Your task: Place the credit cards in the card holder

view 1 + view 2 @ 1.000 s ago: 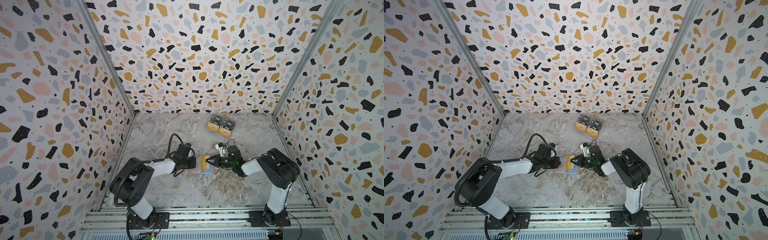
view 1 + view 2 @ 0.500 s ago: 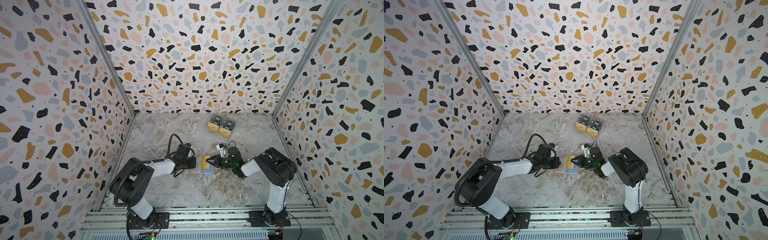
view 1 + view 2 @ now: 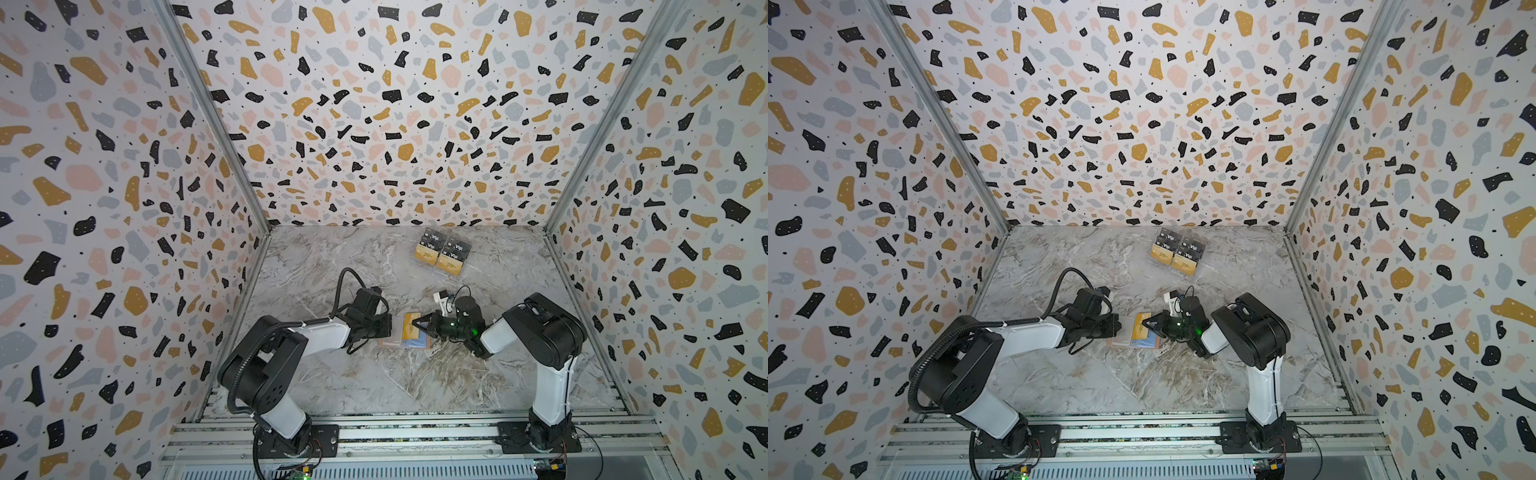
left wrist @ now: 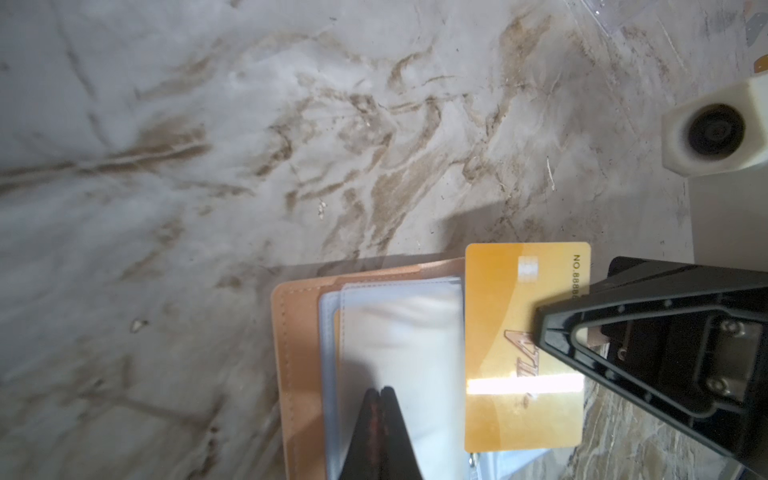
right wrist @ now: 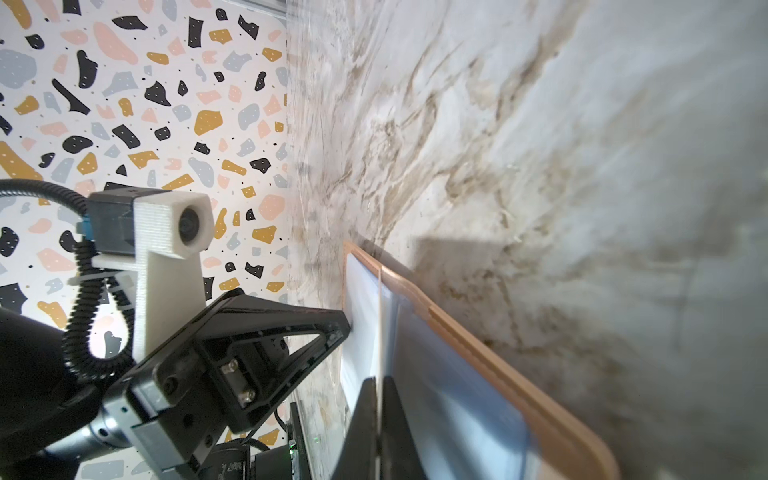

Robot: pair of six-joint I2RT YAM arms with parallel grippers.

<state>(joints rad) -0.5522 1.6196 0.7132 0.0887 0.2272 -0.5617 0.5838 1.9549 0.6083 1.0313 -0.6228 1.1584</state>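
Observation:
The card holder (image 3: 388,341) (image 3: 1120,341) lies open on the marble table, tan cover down and pale sleeves (image 4: 399,332) up. My right gripper (image 3: 417,324) (image 5: 379,382) is shut on a gold credit card (image 4: 519,374), held on edge over the holder's right half; the card shows in both top views (image 3: 409,328) (image 3: 1140,328). My left gripper (image 3: 390,326) (image 4: 380,392) is shut, its tips resting on the clear sleeve at the holder's left side. More credit cards (image 3: 442,251) (image 3: 1177,251), black "Vip" and gold, stand at the back of the table.
The spare cards sit in a clear plastic stand (image 3: 434,266) behind the grippers. Speckled walls close in the left, right and back sides. An aluminium rail (image 3: 415,432) with both arm bases runs along the front edge.

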